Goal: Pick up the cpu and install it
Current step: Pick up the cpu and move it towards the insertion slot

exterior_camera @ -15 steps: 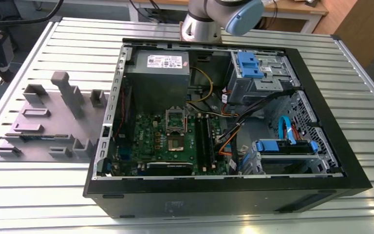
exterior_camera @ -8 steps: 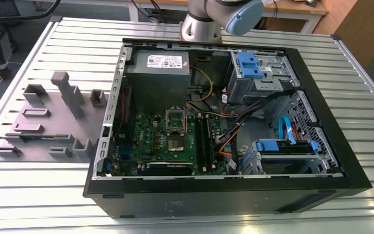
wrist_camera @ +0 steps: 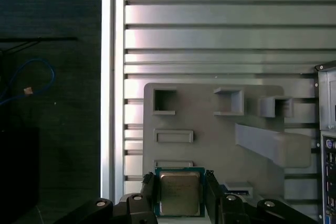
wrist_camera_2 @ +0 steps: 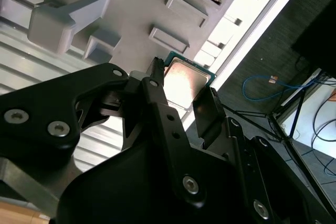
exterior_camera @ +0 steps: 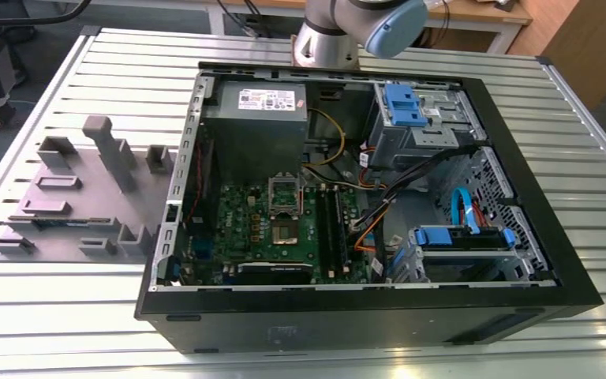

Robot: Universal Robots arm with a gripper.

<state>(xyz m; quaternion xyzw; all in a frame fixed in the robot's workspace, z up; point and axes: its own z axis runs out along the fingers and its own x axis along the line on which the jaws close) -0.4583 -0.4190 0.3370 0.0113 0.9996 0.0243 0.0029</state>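
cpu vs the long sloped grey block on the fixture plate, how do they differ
The cpu is a thin flat square; the long grey block is a thick elongated wedge. The cpu has a shiny metal top with a green rim; the block is matte grey plastic. The cpu sits gripped in the hand; the block stands free on the fixture plate.

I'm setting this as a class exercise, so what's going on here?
A robot arm's gripper holds the cpu, jaws closed on two opposite edges, above the grey fixture plate on the slatted table. Beside the plate sits the open computer case; on its motherboard the socket frame stands hinged open. The cpu is picked up but not yet installed.
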